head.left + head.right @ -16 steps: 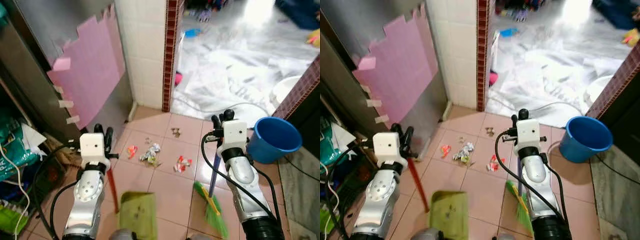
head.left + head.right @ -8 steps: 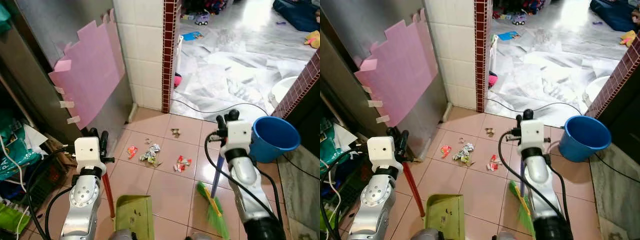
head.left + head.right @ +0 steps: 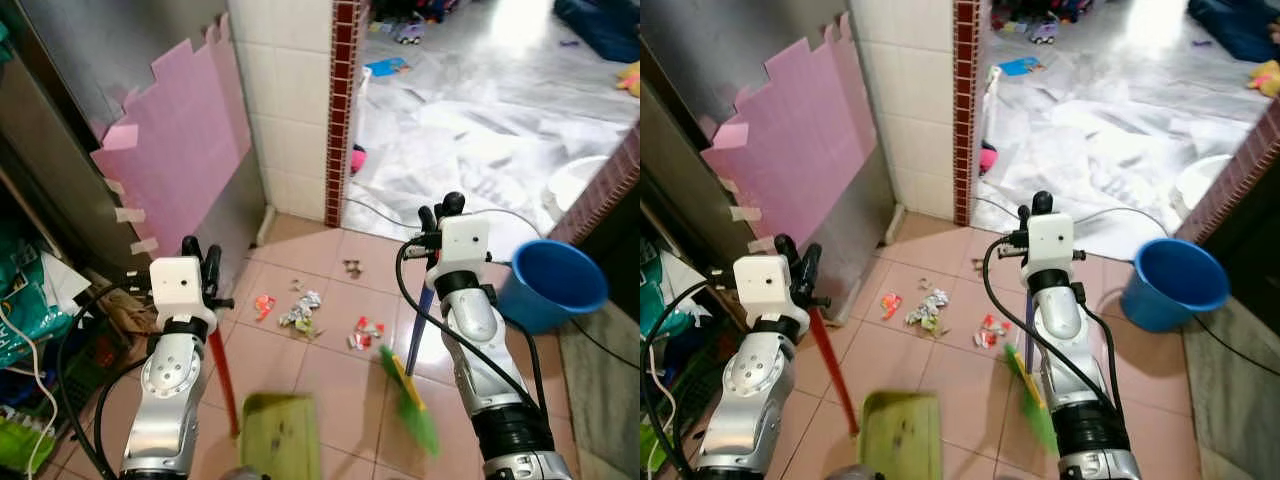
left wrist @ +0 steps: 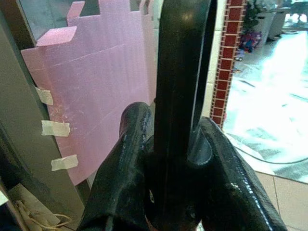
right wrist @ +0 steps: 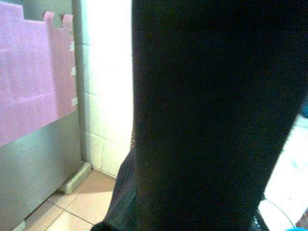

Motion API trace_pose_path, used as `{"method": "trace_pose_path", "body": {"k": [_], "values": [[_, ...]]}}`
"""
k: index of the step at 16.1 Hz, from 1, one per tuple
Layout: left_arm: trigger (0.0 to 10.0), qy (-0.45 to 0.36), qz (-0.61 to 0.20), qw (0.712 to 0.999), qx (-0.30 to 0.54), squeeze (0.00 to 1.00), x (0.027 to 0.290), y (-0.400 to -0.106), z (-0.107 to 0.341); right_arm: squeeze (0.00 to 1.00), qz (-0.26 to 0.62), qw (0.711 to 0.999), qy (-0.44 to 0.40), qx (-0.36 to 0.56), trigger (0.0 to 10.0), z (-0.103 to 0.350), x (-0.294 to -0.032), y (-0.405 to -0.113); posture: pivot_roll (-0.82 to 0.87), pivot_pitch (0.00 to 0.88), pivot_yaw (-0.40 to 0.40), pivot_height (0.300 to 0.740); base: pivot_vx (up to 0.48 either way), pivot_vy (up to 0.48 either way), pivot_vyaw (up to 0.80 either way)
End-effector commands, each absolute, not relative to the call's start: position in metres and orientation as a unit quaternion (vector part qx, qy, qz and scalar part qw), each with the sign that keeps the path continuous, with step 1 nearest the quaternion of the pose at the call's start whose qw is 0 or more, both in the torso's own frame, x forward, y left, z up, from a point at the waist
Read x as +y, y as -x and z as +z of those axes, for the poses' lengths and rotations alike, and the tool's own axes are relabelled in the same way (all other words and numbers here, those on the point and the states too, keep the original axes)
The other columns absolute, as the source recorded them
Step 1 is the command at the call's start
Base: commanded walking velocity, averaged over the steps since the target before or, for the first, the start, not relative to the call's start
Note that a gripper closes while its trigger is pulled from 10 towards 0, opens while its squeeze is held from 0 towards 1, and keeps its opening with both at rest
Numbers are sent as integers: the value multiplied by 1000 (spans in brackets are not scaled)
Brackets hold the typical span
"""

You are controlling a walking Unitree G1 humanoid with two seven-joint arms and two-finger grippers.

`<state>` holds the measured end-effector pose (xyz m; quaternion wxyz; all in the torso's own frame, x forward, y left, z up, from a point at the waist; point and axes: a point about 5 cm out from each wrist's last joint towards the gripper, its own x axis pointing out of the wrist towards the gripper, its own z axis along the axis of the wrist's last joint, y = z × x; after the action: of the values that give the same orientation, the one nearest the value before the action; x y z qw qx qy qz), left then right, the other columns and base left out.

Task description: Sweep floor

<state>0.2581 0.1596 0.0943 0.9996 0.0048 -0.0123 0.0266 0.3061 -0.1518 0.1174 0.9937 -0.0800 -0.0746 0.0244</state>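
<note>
The left claw is pinching the red stick handle of the green plastic dustpan, which is sitting on the pink tiled floor low in front. The right claw is gripping the purple pole of the green-bristled broom, its head blurring just short of the scattered crumpled wrappers. A round blue plastic bucket is standing off to the right.

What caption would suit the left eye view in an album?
Left hand holds a green dustpan by its red handle, right hand a green broom, facing scattered wrappers on pink floor tiles.
</note>
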Motion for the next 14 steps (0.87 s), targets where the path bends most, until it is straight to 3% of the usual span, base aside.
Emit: {"method": "trace_pose_path", "body": {"k": [1,10,14], "values": [[10000,-6,30,999,-32,0,159,-260,103,0,31,989,91,-109,10000,132,-148,-310,-14,0,25,740,420,0,0],[10000,4,25,999,-32,0,148,-266,104,0,10,984,109,-137,10000,148,-153,-318,-28,0,20,740,415,0,0],[10000,-25,54,998,-32,0,151,-268,102,0,20,985,103,-135,10000,147,-151,-320,-27,0,17,740,0,0,0]]}}
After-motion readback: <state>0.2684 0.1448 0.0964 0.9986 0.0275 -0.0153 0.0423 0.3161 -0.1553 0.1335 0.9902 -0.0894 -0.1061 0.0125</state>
